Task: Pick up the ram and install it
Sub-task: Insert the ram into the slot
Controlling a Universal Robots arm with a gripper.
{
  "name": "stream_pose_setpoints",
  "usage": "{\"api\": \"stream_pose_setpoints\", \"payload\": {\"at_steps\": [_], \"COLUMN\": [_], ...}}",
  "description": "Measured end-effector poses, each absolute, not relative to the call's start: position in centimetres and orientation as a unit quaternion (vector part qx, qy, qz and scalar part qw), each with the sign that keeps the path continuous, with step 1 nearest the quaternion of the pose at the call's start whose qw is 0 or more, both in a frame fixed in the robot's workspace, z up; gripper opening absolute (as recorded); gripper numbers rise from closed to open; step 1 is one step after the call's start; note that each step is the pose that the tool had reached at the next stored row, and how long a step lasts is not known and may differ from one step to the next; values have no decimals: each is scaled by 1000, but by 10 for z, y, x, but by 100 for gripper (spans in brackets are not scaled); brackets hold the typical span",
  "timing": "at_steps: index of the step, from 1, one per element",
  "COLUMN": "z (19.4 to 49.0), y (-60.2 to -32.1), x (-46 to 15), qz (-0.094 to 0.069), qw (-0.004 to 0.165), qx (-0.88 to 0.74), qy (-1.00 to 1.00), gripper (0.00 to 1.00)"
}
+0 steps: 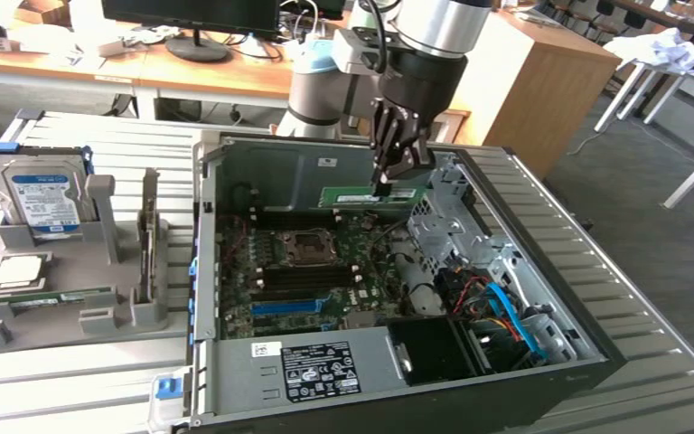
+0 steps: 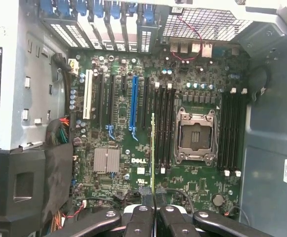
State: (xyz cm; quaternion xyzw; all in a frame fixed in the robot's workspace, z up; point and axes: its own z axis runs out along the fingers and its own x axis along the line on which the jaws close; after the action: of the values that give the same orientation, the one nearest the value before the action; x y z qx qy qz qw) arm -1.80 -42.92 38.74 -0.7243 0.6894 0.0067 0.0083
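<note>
The ram [image 1: 369, 194] is a long, thin green stick with a white sticker, and it hangs level above the motherboard [image 1: 311, 271] inside the open computer case [image 1: 588, 334]. My gripper [image 1: 389, 183] comes down from above and is shut on the ram's upper edge near the middle. In the wrist view the ram [image 2: 153, 148] appears edge-on as a thin green line running out from between my fingertips [image 2: 142, 213]. It lies over the row of black memory slots [image 2: 164, 126] beside the CPU socket [image 2: 196, 136], apart from the board.
A long blue slot [image 2: 134, 101] and black expansion slots lie beside the memory slots. More memory slots [image 2: 232, 128] flank the socket's other side. A grey fixture [image 1: 94, 289] at the exterior view's left holds a hard drive [image 1: 43, 194], a chip and another green stick [image 1: 64, 298].
</note>
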Motion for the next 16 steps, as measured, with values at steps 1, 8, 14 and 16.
{"api": "stream_pose_setpoints", "payload": {"at_steps": [1, 8, 14, 16], "z": [387, 385, 384, 383], "y": [-429, -429, -429, -429], "x": [-18, -22, -24, -25], "qz": [7, 7, 7, 7], "qw": [8, 8, 8, 8], "qx": [-724, -722, -716, -716], "qy": [689, 692, 698, 698], "gripper": [12, 12, 12, 12]}}
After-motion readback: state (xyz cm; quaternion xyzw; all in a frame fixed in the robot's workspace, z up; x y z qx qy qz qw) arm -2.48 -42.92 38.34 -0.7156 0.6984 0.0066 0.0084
